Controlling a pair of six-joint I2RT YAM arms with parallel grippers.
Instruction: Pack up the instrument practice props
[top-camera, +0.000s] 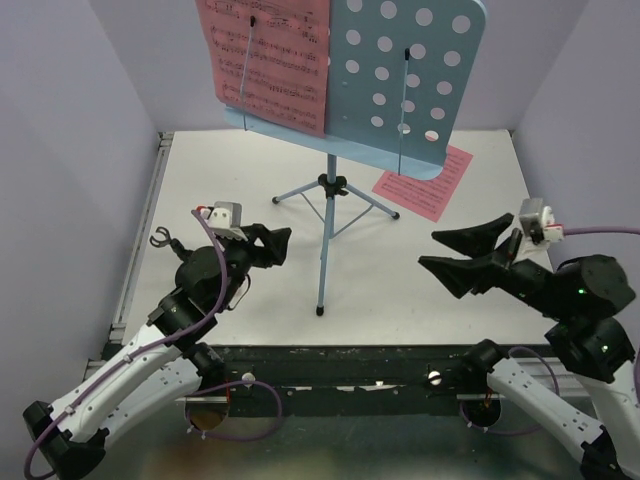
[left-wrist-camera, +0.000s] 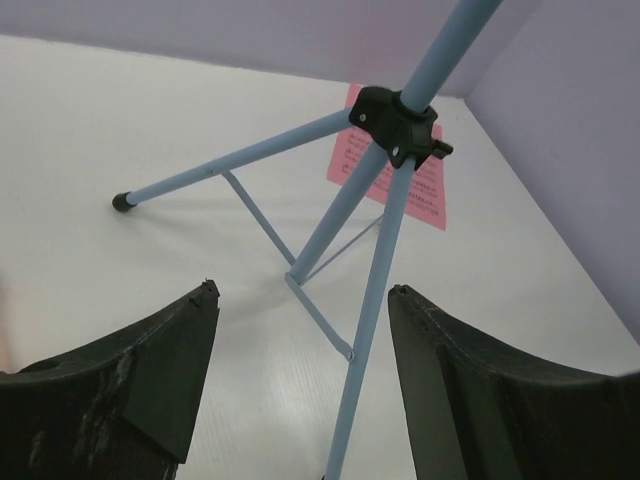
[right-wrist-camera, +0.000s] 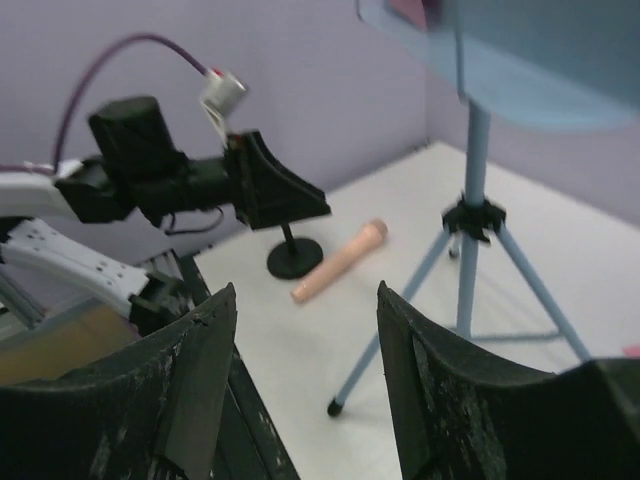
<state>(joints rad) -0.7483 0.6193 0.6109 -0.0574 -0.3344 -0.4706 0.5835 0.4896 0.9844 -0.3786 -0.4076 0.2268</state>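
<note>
A: Claws?
B: I see the left gripper (top-camera: 275, 245) and right gripper (top-camera: 430, 250) both spread apart, empty.
A: Props?
B: Music stand (top-camera: 325, 240) upright mid-table (top-camera: 400, 290); pink page (top-camera: 270, 60) on its desk, other page (top-camera: 425, 185) flat behind; microphone (right-wrist-camera: 338, 262) lying just beside mic stand (right-wrist-camera: 294, 258).

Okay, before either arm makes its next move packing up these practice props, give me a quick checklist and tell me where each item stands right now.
1. Left gripper open and empty: ok. A leg of the music stand shows between its jaws.
2. Right gripper open and empty: ok.
3. Music stand upright on its three feet: ok.
4. Desk cleared of sheet music: not ok. One pink page sits on the desk, and the other page lies flat on the table behind.
5. Microphone reachable: ok. It lies on the table beside the mic stand.
6. Mic stand clear of the left gripper: ok.
</note>
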